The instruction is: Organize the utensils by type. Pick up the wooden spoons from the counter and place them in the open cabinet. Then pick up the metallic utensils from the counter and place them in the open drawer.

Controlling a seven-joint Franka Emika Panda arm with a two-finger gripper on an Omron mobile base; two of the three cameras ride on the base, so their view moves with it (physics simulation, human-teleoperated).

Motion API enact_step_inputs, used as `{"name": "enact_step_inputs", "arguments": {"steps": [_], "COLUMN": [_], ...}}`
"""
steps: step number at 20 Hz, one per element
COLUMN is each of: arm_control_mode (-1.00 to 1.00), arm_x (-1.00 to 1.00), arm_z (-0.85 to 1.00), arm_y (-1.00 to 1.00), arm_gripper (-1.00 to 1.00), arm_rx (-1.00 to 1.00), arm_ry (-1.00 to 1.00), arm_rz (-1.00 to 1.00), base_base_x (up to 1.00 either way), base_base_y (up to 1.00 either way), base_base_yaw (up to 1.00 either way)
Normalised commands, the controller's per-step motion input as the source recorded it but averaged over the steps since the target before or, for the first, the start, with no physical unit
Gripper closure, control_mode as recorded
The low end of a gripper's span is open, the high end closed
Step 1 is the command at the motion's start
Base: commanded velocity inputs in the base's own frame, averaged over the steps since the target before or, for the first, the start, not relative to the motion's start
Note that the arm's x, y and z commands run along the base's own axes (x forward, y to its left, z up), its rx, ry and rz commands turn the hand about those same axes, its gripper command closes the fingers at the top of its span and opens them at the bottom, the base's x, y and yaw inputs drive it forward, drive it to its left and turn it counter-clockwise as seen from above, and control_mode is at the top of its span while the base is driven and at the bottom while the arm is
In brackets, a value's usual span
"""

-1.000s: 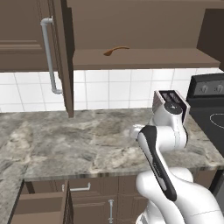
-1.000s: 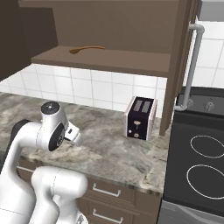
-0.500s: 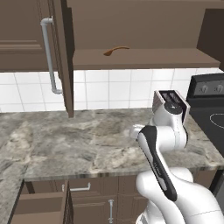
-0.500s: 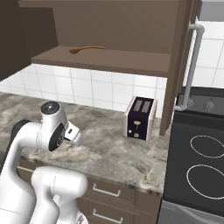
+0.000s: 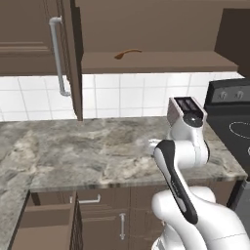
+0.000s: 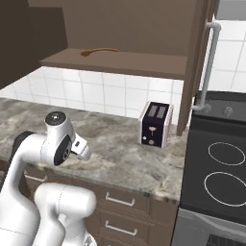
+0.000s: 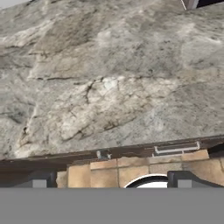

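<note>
At the far left of the left base view, the open drawer (image 5: 46,229) is standing pulled out below the surface (image 5: 97,151), showing its lighter brown inside with nothing visible lying in it. Above it, the panelled door (image 5: 36,44) of the open cabinet (image 5: 156,61) is hanging swung out, its silver bar handle (image 5: 57,56) running down its edge. Moving right, 1 wooden spoon (image 5: 127,52) is lying on the cabinet's lowest shelf, well above the stone; the right base view is showing the same spoon (image 6: 98,51) near the left end of that shelf. Below, the veined surface (image 6: 120,153) is stretching bare across the middle of both base views. Further right, the white arm (image 5: 180,146) is folding over the front edge of the stone, and in the hand view the jaws (image 7: 109,183) are standing wide apart, gripping nothing, their 2 dark fingertips (image 7: 37,180) pointing down at the surface (image 7: 109,78) and its front edge. Right of the arm, a dark toaster (image 6: 154,124) is standing on the stone near the tiled wall, just beside the black stove (image 6: 218,168).
</note>
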Motion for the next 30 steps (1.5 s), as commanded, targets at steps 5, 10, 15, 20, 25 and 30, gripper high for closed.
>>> {"name": "enact_step_inputs", "arguments": {"steps": [5, 10, 15, 20, 25, 30], "arm_control_mode": [1.00, 1.00, 1.00, 1.00, 1.00, 1.00], "arm_x": [0.00, 0.00, 0.00, 0.00, 0.00, 0.00], "arm_z": [0.00, 0.00, 0.00, 0.00, 0.00, 0.00], "arm_y": [0.00, 0.00, 0.00, 0.00, 0.00, 0.00], "arm_gripper": [-1.00, -1.00, -1.00, -1.00, -1.00, -1.00], "arm_rx": [0.00, 0.00, 0.00, 0.00, 0.00, 0.00], "arm_ry": [0.00, 0.00, 0.00, 0.00, 0.00, 0.00], "arm_rz": [0.00, 0.00, 0.00, 0.00, 0.00, 0.00], "base_base_x": [-0.76, -0.44, -0.46, -0.41, -0.34, -0.30], "base_base_y": [-0.17, -0.04, -0.12, -0.15, -0.15, -0.13], "base_base_yaw": [0.00, 0.21, 0.83, 1.00, 1.00, 1.00]}}
